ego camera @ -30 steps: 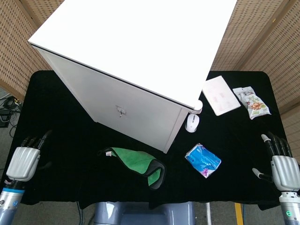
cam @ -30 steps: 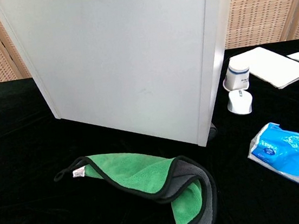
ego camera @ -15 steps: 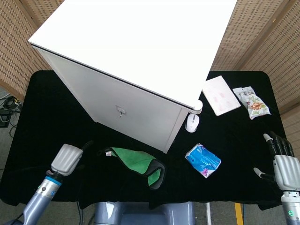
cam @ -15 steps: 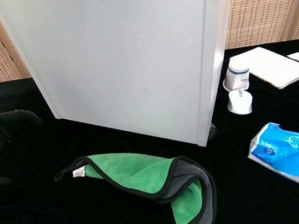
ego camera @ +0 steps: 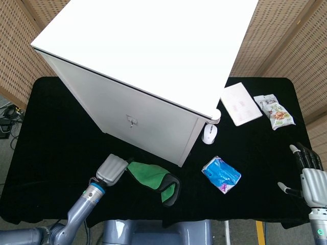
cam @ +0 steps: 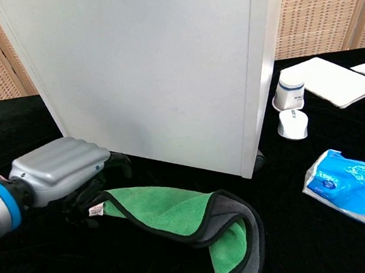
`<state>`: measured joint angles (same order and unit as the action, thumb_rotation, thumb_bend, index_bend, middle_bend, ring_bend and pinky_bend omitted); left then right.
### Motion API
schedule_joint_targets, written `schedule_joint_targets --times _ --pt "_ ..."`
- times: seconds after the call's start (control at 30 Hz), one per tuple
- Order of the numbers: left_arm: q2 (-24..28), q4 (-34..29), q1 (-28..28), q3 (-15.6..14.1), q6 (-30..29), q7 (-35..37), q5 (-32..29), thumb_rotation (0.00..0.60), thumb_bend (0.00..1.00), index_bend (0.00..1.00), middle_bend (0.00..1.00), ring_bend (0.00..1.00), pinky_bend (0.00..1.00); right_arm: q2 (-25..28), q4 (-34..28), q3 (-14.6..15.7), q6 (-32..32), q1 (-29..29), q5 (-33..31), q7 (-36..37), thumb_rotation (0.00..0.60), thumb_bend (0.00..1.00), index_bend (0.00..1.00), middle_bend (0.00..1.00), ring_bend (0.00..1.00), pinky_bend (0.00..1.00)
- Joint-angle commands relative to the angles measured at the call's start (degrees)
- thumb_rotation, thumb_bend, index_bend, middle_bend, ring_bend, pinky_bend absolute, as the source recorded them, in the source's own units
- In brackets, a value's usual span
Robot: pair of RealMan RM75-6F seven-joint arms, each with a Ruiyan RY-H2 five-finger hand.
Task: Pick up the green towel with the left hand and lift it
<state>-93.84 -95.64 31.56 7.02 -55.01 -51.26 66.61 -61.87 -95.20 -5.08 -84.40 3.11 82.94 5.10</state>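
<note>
The green towel [ego camera: 149, 175] with its grey backing and black hem lies folded on the black table, in front of the white cabinet. In the chest view the towel [cam: 168, 213] has a small white tag at its left corner. My left hand [ego camera: 112, 169] hovers over that left corner, its grey back up and its dark fingers [cam: 84, 200] hanging down at the tag; the towel still lies flat. From the chest view the left hand [cam: 61, 168] hides how the fingers meet the cloth. My right hand [ego camera: 309, 176] hovers at the table's right edge with fingers apart, holding nothing.
A large white cabinet [ego camera: 143, 66] fills the table's middle, close behind the towel. To the right lie a white mouse [ego camera: 209, 133], a blue tissue pack [ego camera: 221, 174], a white pad [ego camera: 240, 103] and a snack bag [ego camera: 274, 111]. A small white cup [cam: 291, 91] stands by the cabinet's corner.
My left hand has swept right from the table's left edge to the towel's left corner. The towel has not moved. The right hand has slid slightly to the right.
</note>
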Motion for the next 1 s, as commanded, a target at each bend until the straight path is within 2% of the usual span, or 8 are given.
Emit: schedule_joint_targets --times 0.03,0.23,0.53,1.0 --pt "-3.41 1.28 2.79 0.34 0.51 -3.73 -4.37 0.6 0.15 0.3 0.8 0.65 0.59 0.37 -0.02 -0.06 -0.2 -0.14 0.09 0.84 0.6 0.12 0.0 0.0 0.0 0.0" --pt "-6.75 3.86 6.24 0.74 -0.19 -7.96 -10.36 0.6 0.16 0.32 0.8 0.65 0.59 0.82 -0.04 -0.09 -0.15 -0.21 0.12 2.02 0.6 0.11 0.0 0.0 0.0 0.0" --pt "-8.33 6.73 9.31 -0.56 -1.54 -10.7 -14.99 0.6 0.17 0.32 0.8 0.65 0.59 0.91 0.11 -0.28 0.03 -0.13 -0.16 2.72 0.6 0.12 0.0 0.0 0.0 0.0" --pt "-11.65 13.26 10.7 -3.12 -4.41 -7.04 -10.79 0.6 0.17 0.37 0.8 0.65 0.59 1.13 -0.08 -0.35 -0.41 -0.37 -0.03 3.66 0.6 0.12 0.0 0.0 0.0 0.0"
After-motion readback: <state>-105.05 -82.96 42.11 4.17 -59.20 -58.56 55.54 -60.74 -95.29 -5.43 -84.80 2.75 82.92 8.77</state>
